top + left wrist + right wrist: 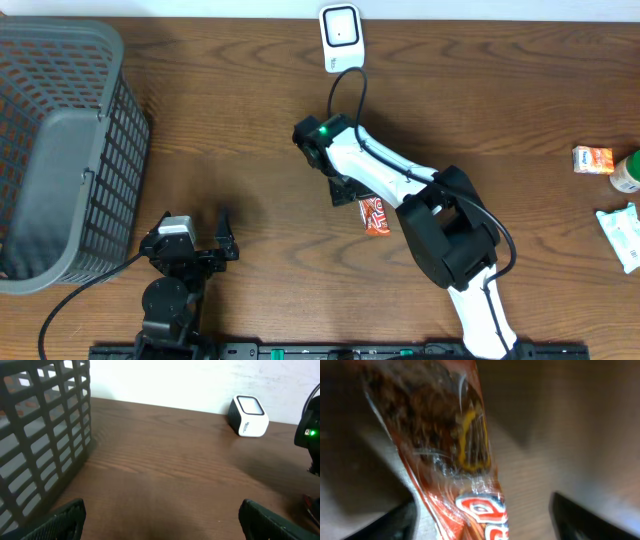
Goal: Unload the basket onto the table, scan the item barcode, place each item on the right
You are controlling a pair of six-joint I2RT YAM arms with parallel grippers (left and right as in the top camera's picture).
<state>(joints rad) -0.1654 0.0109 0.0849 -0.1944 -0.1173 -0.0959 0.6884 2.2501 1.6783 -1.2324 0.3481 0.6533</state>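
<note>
The item is a red snack packet lying on the wooden table near the middle. In the right wrist view the packet fills the frame, blurred, and sits between the fingers. My right gripper straddles it, open, with a gap of table showing between the packet and the right finger. The white barcode scanner stands at the far edge, screen facing up. My left gripper rests open and empty near the front left.
A dark grey mesh basket takes up the left side. At the right edge lie a small orange box, a green-capped bottle and a white and teal packet.
</note>
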